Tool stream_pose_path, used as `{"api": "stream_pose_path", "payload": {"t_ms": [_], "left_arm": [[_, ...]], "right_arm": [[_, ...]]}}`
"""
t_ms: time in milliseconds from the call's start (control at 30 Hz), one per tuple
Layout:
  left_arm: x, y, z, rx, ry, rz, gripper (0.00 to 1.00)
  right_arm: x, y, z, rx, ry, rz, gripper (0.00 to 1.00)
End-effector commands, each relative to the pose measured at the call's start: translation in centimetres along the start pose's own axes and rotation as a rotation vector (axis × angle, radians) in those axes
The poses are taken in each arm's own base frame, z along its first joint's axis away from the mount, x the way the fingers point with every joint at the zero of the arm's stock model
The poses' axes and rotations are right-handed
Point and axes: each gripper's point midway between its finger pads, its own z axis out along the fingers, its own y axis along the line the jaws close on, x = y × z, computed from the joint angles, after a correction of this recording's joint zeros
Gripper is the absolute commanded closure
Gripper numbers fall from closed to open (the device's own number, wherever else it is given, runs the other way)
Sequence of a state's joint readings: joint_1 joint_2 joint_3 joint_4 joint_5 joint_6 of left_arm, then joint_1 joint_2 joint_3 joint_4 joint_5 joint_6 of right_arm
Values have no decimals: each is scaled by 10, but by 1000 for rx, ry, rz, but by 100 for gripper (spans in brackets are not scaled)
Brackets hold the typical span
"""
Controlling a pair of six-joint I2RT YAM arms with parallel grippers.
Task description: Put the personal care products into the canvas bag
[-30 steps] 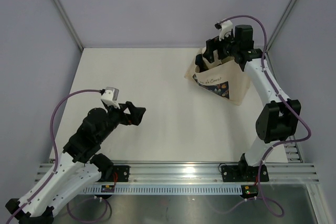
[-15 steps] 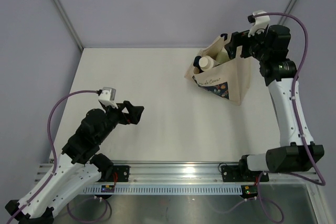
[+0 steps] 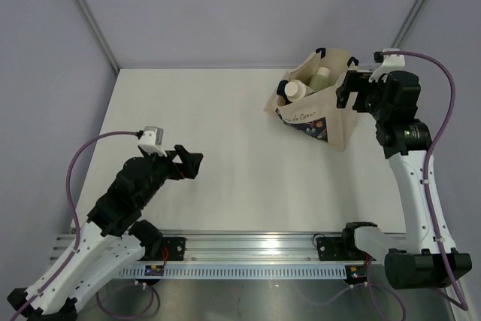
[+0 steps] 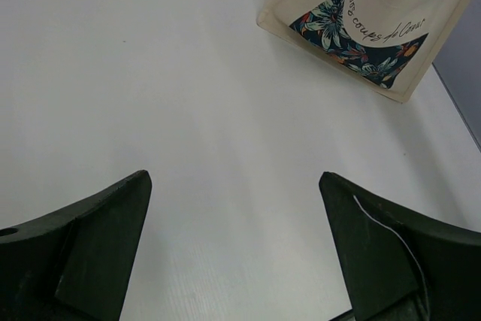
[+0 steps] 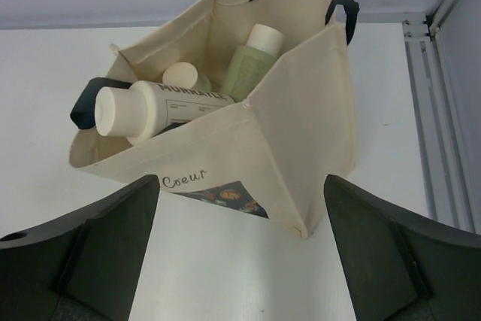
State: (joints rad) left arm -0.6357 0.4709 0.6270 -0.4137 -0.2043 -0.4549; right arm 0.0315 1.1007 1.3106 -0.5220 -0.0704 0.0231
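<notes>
I am reading script lettering on the front of the canvas bag (image 4: 301,4): in the left wrist view it is running above the dark floral print (image 4: 353,39) and ending in "de Coeur", while the first word is too slanted to make out. In the right wrist view only "Coeur" is showing above the print. A white bottle (image 5: 161,110) is lying on its side inside the bag, carrying dark capitals that begin "MUR"; the rest I cannot read. Beside it a grey-green bottle (image 5: 252,65) with a white cap is leaning upright, and a third round cream cap (image 5: 182,74) is peeking out between them.

The bag is standing at the far right of the white table (image 3: 210,133), mouth open, navy handles (image 5: 342,5) at its rim.

My right gripper (image 3: 347,89) is hanging just beside the bag's right side with its jaws spread wide, gripping nothing and touching nothing. My left gripper (image 3: 194,163) is hovering over bare table at the near left, well apart from the bag, jaws equally wide and carrying nothing.
</notes>
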Motion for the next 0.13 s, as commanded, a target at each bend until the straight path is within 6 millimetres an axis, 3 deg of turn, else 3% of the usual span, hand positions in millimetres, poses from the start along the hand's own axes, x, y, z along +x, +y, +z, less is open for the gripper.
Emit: {"api": "stream_pose_path", "payload": {"t_ms": [0,100], "left_arm": [[-13,4,-4,-30,-48,-20,1],[-12,5,-5,-37,-43,-22,1]], "right_arm": [[-3,-16,-15,99,-38,23,0],[5,-19,-23,111,-31,-14,1]]}}
